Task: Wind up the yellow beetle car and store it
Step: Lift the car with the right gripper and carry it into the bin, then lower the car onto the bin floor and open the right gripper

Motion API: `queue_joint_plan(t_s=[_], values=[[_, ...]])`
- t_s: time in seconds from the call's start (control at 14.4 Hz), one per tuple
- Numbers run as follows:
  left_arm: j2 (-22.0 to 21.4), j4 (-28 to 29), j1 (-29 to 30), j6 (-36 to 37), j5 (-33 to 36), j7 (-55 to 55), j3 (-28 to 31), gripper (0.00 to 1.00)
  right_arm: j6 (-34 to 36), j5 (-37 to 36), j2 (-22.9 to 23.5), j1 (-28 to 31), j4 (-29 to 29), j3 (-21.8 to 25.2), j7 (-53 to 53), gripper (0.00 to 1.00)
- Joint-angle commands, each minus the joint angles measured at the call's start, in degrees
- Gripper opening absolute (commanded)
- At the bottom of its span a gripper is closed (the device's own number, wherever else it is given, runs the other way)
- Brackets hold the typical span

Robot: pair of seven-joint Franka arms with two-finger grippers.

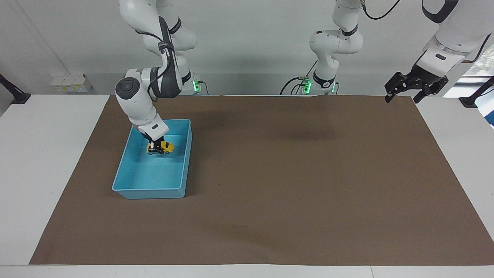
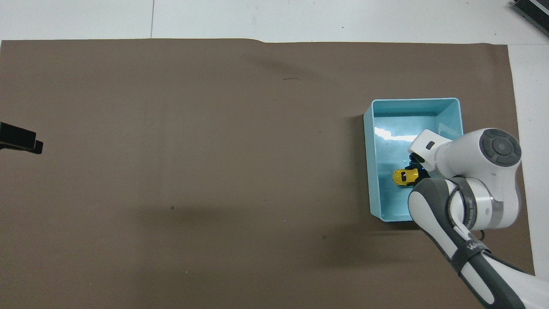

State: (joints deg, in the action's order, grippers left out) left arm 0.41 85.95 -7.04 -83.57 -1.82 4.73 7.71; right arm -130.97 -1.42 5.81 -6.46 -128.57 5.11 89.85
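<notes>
Our right tool is down inside the blue bin, at the right arm's end of the counter, pinching the yellow beetle car by one end. The car sits low in the bin, in the part nearer to the robots. We cannot tell if its wheels touch the floor. If we let go too high, the wound car could tip over or zoom into the wall. Our left tool waits in the air, spread wide, holding nothing, over the brown mat's corner.
</notes>
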Motion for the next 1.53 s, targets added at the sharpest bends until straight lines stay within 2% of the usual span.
queue_joint_plan(t_s=[0.0, 0.07, 0.14, 0.21, 0.28, 0.49, 0.83, 1.11, 1.46], values=[[-1.1, 1.1, 0.3, 0.3, 0.2, 0.8, -0.1, 1.00, -2.9, -1.4, 1.9, 1.0, -0.8, -0.5, 1.6, 0.00], [-1.1, 1.1, 0.2, 0.3, 0.2, 0.8, 0.0, 1.00, -3.1, -1.5, 2.0, 1.0, -1.0, -0.5, 1.6, 0.00], [-1.1, 1.1, 0.2, 0.3, 0.2, 0.8, -0.1, 1.00, -2.9, -1.5, 2.1, 1.1, -0.9, -0.5, 1.6, 0.18], [-1.1, 1.1, 0.3, 0.3, 0.2, 0.8, -0.1, 1.00, -2.9, -1.4, 2.2, 1.3, -0.6, -0.5, 0.8, 0.72], [-1.1, 1.1, 0.2, 0.3, 0.2, 0.8, 0.0, 1.00, -2.2, -1.4, 2.3, 1.4, -0.4, -0.5, 0.5, 1.00], [-1.1, 1.1, 0.3, 0.3, 0.3, 0.8, -0.1, 1.00, -0.4, -0.6, 2.0, 1.3, 1.8, -0.6, 0.4, 1.00], [-1.1, 1.1, 0.2, 0.3, 0.2, 0.8, -0.1, 1.00, 10.1, -0.2, 0.3, 0.8, 11.6, -0.9, -1.5, 1.00], [-1.1, 1.1, 0.3, 0.3, 0.2, 0.8, -0.1, 1.00, 15.8, 2.9, -0.5, 0.7, 18.2, -1.3, -10.0, 1.00], [-1.1, 1.1, 0.2, 0.3, 0.2, 0.8, -0.1, 1.00, 23.8, 3.1, -2.5, 0.7, 25.4, -1.3, -23.8, 1.00]])
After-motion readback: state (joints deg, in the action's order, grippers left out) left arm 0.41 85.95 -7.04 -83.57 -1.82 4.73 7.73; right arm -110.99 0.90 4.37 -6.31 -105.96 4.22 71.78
